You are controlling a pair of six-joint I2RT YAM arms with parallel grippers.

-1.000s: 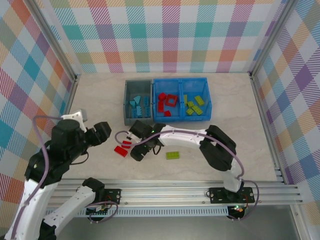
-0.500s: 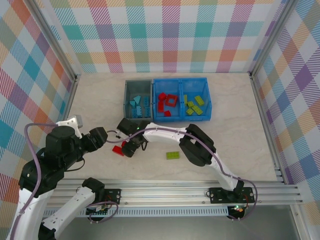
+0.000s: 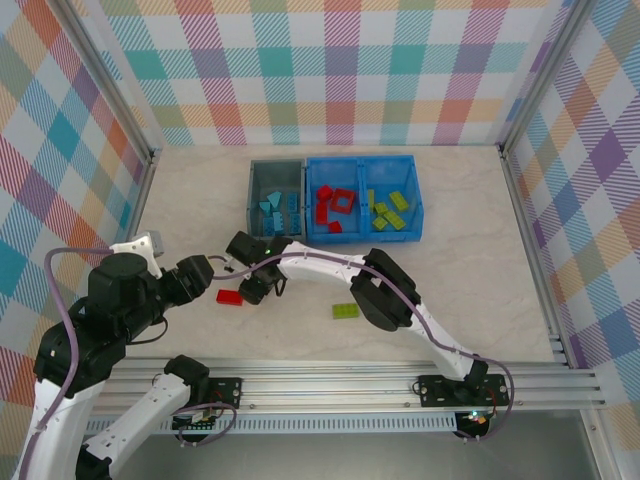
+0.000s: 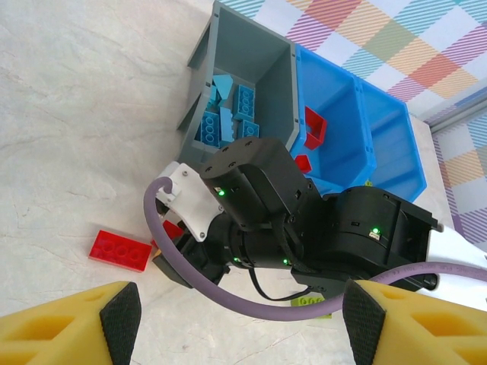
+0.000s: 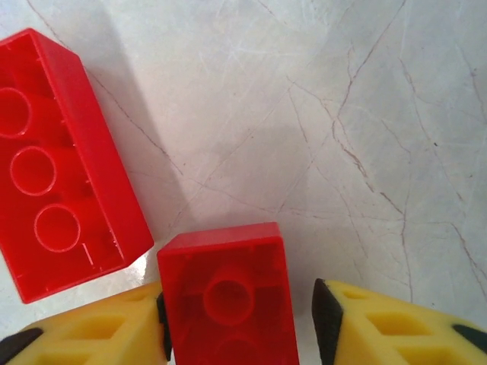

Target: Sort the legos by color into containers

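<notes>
Right wrist view: small red brick [image 5: 227,293] sits between the right fingers [image 5: 380,319], flat on the tabletop [image 5: 342,114]. The 9 o'clock pad touches its side; there's a sliver of gap at the 3 o'clock pad. So they're partly open, straddling it, not clamped. Long red brick [image 5: 57,163] lies at 10 o'clock of the small one, just beside it, not touching.

Top view: long red brick at 9 o'clock of the right fingers, lone green brick [image 3: 346,311] at 4 o'clock, well apart. Grey bin [image 3: 254,205] with light blue bricks at 12 o'clock, blue bin [image 3: 416,200] at 1 o'clock: reds in its 9 o'clock compartment, greens in the other.

Left wrist view: left fingers [image 4: 61,327] spread wide, holding nothing.
</notes>
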